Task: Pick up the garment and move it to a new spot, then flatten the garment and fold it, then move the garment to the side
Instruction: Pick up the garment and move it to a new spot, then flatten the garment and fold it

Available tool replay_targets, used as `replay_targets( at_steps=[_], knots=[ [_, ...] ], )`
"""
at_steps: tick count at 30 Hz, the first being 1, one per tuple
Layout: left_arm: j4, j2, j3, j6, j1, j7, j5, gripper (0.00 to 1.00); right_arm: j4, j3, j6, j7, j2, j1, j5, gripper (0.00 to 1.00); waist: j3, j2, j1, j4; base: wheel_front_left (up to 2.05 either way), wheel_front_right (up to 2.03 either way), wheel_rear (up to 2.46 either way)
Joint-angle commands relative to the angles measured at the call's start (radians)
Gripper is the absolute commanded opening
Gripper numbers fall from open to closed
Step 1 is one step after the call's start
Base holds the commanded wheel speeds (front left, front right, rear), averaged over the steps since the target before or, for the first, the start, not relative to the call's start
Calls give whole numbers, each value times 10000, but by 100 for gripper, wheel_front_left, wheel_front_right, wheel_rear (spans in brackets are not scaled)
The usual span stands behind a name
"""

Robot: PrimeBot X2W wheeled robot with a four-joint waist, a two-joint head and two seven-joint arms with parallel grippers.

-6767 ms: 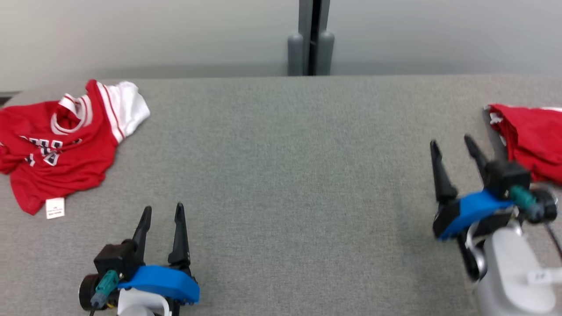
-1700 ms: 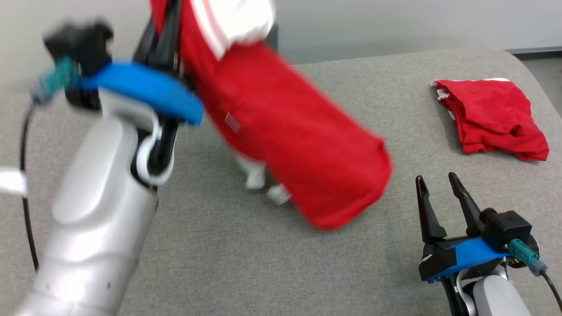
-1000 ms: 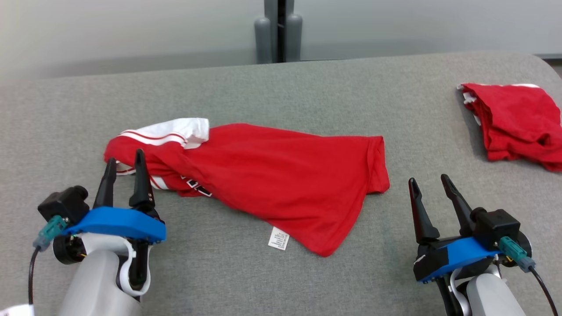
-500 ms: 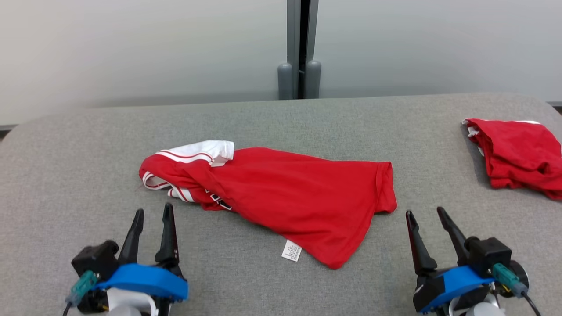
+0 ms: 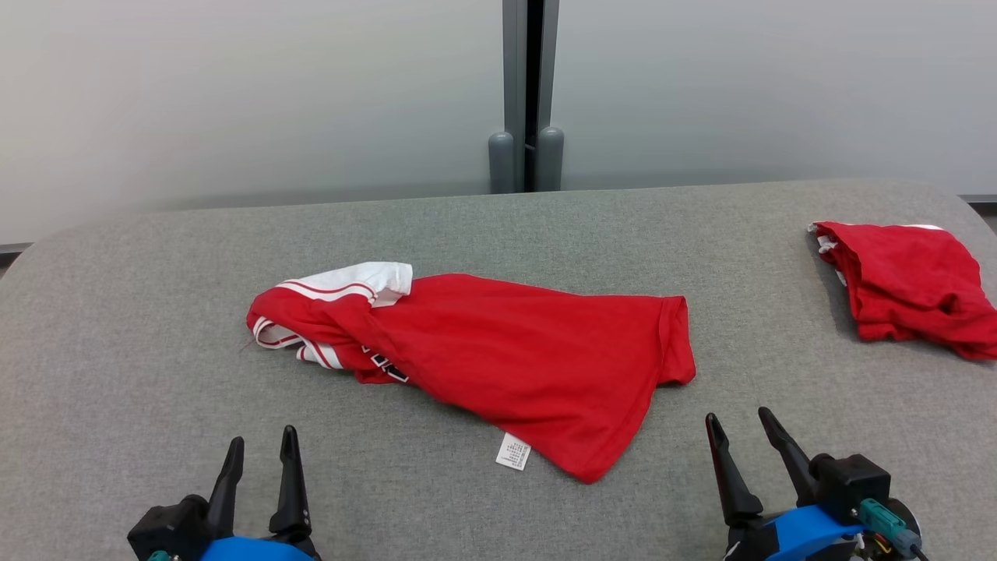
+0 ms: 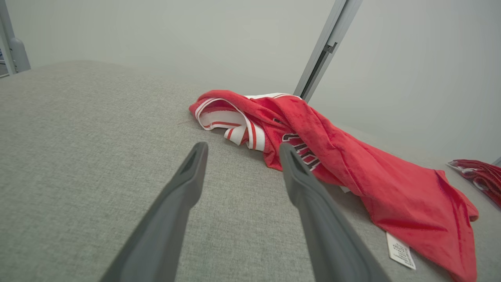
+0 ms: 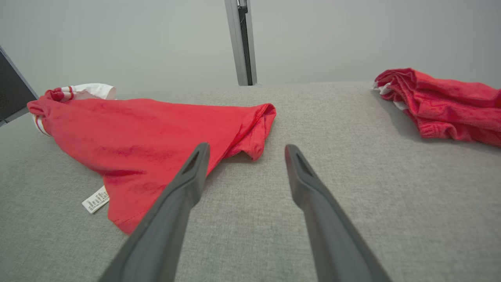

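Two grippers spread and empty, red garment loose mid-table

Crumpled red garment (image 5: 506, 366) lies on the grey fabric table (image 5: 498, 226), about mid-table, long axis running left to right. Not flattened, not folded. At its far-left end is a white sleeve (image 5: 354, 279) with red stripes. The striped trim (image 5: 269, 335) is bunched just nearer than the sleeve, and dark lettering (image 5: 382, 365) partly shows in a fold. Hem end points right, with its near corner drooping toward the near edge. A white tag (image 5: 513, 453) sticks out from the garment's near edge and lies flat on the table.

At near left, the left gripper (image 5: 262, 436) has its fingers apart with nothing between them, pointing far. It is not touching the garment and sits nearer than the striped end. In the left wrist view the trim and lettering lie just beyond the fingertips, with bare table between the fingers.

At near right, the right gripper (image 5: 738, 415) also has its fingers apart and holds nothing. It sits near and just right of the garment's hem corner, not touching. In the right wrist view the hem lies beyond the left fingertip, with grey table between the two fingers.

A second red cloth (image 5: 911, 288), bunched into a compact pile, is at the far right of the table. It is well apart from the garment and both grippers, with a white edge on its left side.

A grey post (image 5: 527, 93) stands behind the table's far edge at centre, against a pale wall (image 5: 234, 101).
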Motion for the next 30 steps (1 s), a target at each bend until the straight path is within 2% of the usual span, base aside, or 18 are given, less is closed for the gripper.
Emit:
replay_targets(
  at_steps=[1, 30],
  knots=[
    [-59, -38, 3, 45, 108, -45, 95, 100, 9, 29, 1, -36, -16, 85, 27, 100, 0, -1, 1, -1, 0, 0, 0],
    [-6, -289, -194, 70, -94, -46, 692, 100, 319, 182, 1, -37, -16, -375, -310, 100, 76, -1, 1, 230, 0, 0, 0]
  ],
)
